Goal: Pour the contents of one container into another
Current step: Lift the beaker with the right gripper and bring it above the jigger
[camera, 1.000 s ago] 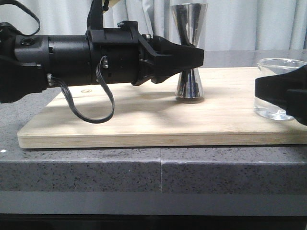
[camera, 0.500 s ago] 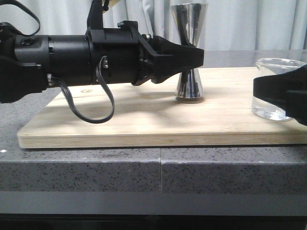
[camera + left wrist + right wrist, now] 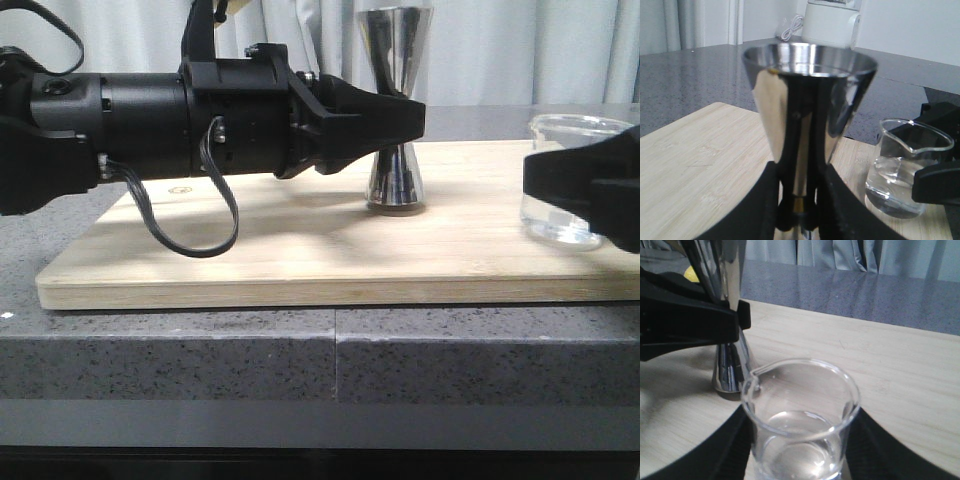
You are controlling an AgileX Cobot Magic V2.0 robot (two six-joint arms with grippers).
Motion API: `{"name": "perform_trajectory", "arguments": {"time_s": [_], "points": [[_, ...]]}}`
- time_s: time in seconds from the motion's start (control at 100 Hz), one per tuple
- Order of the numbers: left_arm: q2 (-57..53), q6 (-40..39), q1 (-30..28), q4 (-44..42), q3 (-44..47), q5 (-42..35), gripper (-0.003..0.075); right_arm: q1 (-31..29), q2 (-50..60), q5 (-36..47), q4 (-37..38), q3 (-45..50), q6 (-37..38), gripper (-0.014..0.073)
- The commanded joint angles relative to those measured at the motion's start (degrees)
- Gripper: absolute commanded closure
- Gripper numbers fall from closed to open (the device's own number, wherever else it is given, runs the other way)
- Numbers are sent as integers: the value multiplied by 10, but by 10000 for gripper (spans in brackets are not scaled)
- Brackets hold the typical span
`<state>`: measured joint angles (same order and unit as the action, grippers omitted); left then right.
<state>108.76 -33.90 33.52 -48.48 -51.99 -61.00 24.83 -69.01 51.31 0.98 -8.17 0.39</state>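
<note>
Bamboo board (image 3: 300,250) on speckled grey counter (image 3: 200,350); pale curtains (image 3: 520,50) behind. Left gripper (image 3: 405,122) pinching jigger (image 3: 394,110); right gripper (image 3: 800,450) clasping beaker (image 3: 800,420).

Jigger mid-board, beaker to its right, an arm reaching in from each side.

The jigger (image 3: 396,110) stands upright on the wooden board (image 3: 300,250), which lies on the stone counter (image 3: 200,365). The left gripper (image 3: 405,122) reaches in from the left, its fingers at the jigger's waist. The beaker (image 3: 565,180) sits on the board's right end, between the right gripper's (image 3: 800,450) fingers, liquid in its bottom.
</note>
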Motion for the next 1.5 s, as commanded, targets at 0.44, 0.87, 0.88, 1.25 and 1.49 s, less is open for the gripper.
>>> {"name": "perform_trajectory", "arguments": {"time_s": [0.44,0.87,0.88,1.25,1.49], "points": [[-29,-4,0,21,-14,-49,741,-8,5,51,3,-32,-31,444],[-29,-4,0,10,-14,-49,741,-10,5,-18,5,-118,-57,444],[-29,-4,0,10,-14,-49,741,-11,5,-19,5,-119,-57,444],[-29,-4,0,-11,-14,-46,741,-48,10,-98,48,-187,-58,444],[-29,-4,0,-16,-14,-45,741,-48,16,-176,103,-253,-58,444]]}}
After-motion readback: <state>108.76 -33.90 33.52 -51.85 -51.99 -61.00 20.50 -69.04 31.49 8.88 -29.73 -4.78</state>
